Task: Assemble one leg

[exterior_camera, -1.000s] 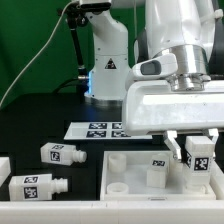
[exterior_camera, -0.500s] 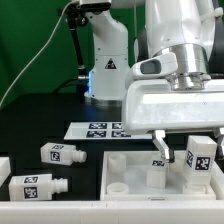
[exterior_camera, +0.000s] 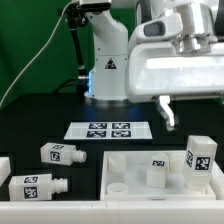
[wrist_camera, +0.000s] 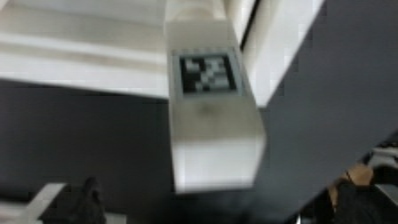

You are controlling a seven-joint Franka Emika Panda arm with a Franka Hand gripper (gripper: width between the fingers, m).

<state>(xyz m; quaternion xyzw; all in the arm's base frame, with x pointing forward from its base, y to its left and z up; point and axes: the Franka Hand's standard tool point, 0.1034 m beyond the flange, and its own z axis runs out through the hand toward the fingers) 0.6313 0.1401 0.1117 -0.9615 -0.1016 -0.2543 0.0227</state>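
Observation:
One leg, a chunky white block with a black-and-white tag, stands upright on the right part of the large white panel. My gripper hangs open and empty above it, clear of the leg. One finger shows; the other is cut off by the frame edge. In the wrist view the same leg fills the middle, tag facing the camera, with the dark fingertips low on either side, apart from it. Two more legs lie on their sides at the exterior view's left.
The marker board lies flat behind the panel. The arm's white base stands at the back. Another white part is cut off at the exterior view's left edge. A cable runs down the green backdrop.
The fingers opened off the upright leg and the gripper rose straight up. The leg stays standing on the panel.

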